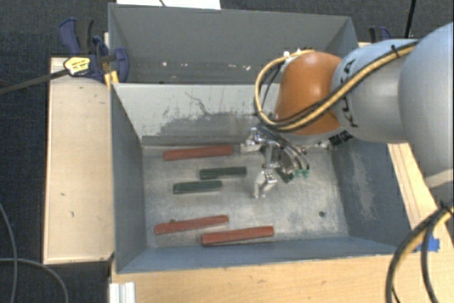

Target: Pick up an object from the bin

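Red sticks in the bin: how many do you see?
3 red sticks: back red stick at the rear, front-left red stick and front-right red stick at the front. The arm may hide others.

Scuffed matt grey metal bin [323, 206], matt red-brown bars [198, 152], matt dark green bars [198, 186], glossy orange wrist cover [305, 92]

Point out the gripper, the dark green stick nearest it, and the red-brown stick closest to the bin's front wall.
gripper [266, 186], camera view, at its lower tip.
upper dark green stick [223, 172], camera view, middle of its length.
front red-brown stick [237, 235], camera view, middle of its length.
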Controlling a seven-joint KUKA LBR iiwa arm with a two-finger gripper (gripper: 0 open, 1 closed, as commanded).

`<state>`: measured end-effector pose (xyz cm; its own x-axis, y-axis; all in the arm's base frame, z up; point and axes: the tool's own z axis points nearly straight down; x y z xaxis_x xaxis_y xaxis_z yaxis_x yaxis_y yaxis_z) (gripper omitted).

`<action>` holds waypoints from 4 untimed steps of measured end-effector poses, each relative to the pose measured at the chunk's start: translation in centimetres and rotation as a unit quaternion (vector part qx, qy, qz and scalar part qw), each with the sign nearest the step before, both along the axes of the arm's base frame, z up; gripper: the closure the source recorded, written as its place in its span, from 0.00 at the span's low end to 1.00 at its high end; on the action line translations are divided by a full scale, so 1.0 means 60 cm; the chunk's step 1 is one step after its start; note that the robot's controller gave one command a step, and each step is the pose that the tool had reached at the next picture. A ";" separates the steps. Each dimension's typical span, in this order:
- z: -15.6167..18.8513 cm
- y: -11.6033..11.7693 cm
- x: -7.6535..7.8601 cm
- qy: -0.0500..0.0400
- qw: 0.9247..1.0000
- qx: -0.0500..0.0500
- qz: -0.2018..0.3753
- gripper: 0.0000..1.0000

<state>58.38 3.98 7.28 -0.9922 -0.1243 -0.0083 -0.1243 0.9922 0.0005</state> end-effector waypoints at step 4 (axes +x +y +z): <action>0.233 0.072 0.012 0.002 1.000 -0.001 0.013 1.00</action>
